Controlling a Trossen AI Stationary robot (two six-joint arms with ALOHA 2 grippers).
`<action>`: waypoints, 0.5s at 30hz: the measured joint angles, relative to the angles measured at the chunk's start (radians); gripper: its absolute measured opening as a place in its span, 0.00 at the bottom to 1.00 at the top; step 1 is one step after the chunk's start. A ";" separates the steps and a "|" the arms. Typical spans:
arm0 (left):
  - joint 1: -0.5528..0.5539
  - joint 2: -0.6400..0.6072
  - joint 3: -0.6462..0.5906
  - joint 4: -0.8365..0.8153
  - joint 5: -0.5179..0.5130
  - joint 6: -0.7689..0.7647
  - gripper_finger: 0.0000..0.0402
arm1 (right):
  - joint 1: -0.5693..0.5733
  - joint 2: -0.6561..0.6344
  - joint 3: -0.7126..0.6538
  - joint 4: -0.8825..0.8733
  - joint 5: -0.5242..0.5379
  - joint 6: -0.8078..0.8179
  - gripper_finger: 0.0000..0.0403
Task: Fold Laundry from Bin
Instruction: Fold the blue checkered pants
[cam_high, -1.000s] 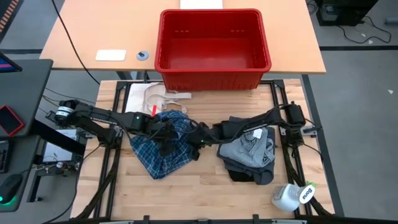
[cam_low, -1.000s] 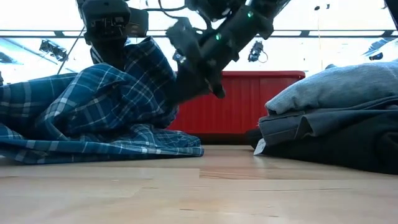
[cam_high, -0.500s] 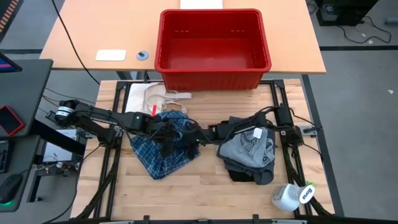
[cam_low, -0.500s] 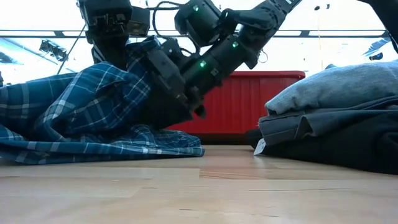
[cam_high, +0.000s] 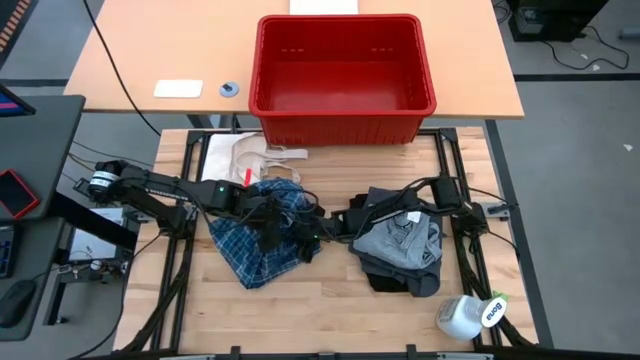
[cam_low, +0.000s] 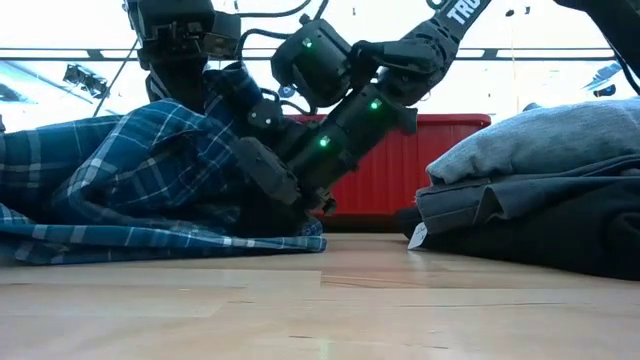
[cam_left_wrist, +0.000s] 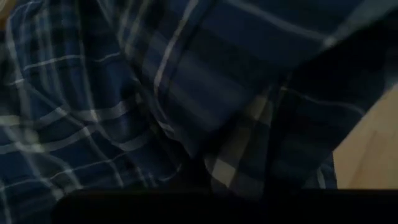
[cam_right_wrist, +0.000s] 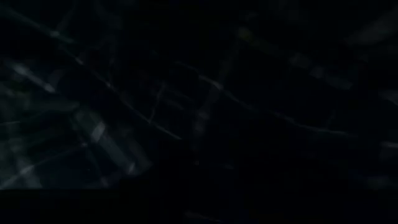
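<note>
— Wooden table (cam_high: 330, 315), how far was the folding?
— Left gripper (cam_high: 268, 232) was closed on the shirt (cam_high: 240, 255); right gripper (cam_high: 308, 247) pushed into it, fingers hidden. Bin (cam_high: 345, 112) was empty, and a stack (cam_high: 400, 245) lay folded. I think only the shirt remained.

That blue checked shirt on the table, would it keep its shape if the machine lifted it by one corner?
Probably not. The plaid shirt lies in loose rumpled folds, so it would likely droop and hang. It looks thin, so probably light. Its lower edge spreads flat on the wooden table, so a push would likely bunch it rather than slide it whole.
</note>
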 joint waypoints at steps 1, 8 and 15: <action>0.000 0.000 0.000 -0.005 0.000 -0.001 0.03 | 0.001 0.000 0.001 -0.010 0.001 0.004 0.37; 0.000 0.000 0.000 -0.015 0.000 -0.005 0.03 | 0.006 -0.025 -0.002 -0.030 -0.034 -0.002 0.04; 0.000 0.000 0.000 -0.022 -0.001 -0.004 0.03 | 0.007 -0.086 -0.004 -0.050 -0.084 0.036 0.02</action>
